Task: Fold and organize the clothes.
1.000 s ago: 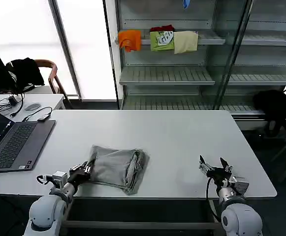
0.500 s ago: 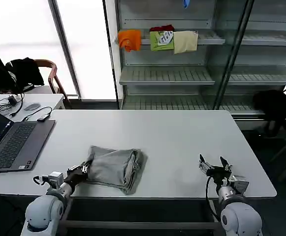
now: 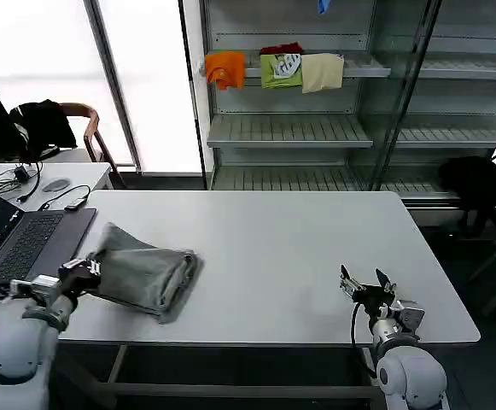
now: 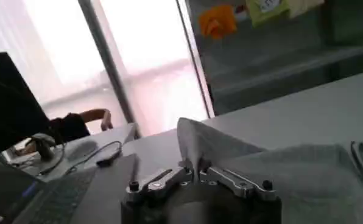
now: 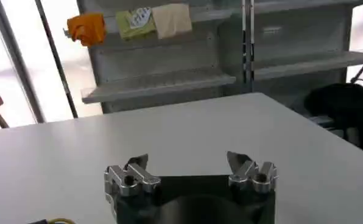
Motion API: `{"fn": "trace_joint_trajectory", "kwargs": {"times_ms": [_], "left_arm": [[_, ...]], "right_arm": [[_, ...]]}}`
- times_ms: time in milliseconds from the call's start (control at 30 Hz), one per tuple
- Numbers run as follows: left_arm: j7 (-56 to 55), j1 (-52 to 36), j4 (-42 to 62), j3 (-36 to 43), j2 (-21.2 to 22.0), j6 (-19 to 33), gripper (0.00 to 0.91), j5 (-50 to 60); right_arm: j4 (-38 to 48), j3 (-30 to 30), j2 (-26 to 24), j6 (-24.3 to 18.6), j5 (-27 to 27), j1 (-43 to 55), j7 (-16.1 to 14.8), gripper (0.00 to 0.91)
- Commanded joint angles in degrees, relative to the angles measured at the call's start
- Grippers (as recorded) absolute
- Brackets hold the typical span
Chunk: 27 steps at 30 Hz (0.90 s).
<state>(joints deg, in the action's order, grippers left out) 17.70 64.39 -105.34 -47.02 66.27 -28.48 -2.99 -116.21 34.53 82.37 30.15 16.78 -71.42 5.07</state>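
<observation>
A folded light grey shirt (image 3: 145, 278) lies on the white table (image 3: 290, 239) at its left front, close to the laptop. My left gripper (image 3: 84, 272) is shut on the shirt's left edge; in the left wrist view the grey fabric (image 4: 279, 176) rises as a pinched fold from between the closed tips of the left gripper (image 4: 193, 173). My right gripper (image 3: 363, 284) rests open near the table's right front edge, nothing between its fingers; the right wrist view shows that gripper (image 5: 187, 163) spread wide over bare tabletop.
An open laptop (image 3: 26, 252) sits on the table's left edge, right beside the shirt. Metal shelves (image 3: 316, 128) behind hold orange (image 3: 224, 68), green (image 3: 282, 68) and beige (image 3: 322, 73) folded pieces. A side desk with cables (image 3: 51, 184) stands at the far left.
My left gripper has dragged the folded shirt leftward across the table toward the laptop. The right gripper has stayed almost still.
</observation>
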Motion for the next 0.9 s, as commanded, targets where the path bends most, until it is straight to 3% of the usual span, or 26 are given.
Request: {"fn": "trace_joint_trajectory", "kwargs": {"times_ms": [33, 367, 500, 600, 767, 900], "left_arm": [[1.21, -6.07, 1.06, -4.7, -12.97, -2.36, 0.01, 2.25], [3.07, -11.43, 1.47, -2.88, -23.47, -4.68, 0.01, 1.65], [3.42, -10.44, 0.32, -3.03, -24.25, -4.75, 0.02, -0.32], [3.76, -6.66, -2.64, -2.45, -20.94, -4.67, 0.02, 1.95], [3.45, 1.61, -7.81, 3.54, -7.26, -3.25, 0.02, 8.88], [2.22, 3.35, -8.86, 11.7, 0.9, -2.84, 0.02, 13.73]], "right_arm": [[1.41, -0.19, -0.24, -0.24, 0.2, 0.75, -0.06, 0.907], [3.06, 0.39, -1.33, -0.88, 2.26, 0.36, 0.13, 0.907], [3.21, 0.53, -1.48, -1.21, 2.67, -0.21, 0.12, 0.907], [3.65, 0.51, -1.54, -1.84, 2.8, -0.73, 0.11, 0.907], [4.25, 0.41, -1.32, -2.75, 2.71, -1.74, 0.33, 0.907], [3.87, 0.63, -1.2, -3.03, 2.67, -2.53, 0.58, 0.907]]}}
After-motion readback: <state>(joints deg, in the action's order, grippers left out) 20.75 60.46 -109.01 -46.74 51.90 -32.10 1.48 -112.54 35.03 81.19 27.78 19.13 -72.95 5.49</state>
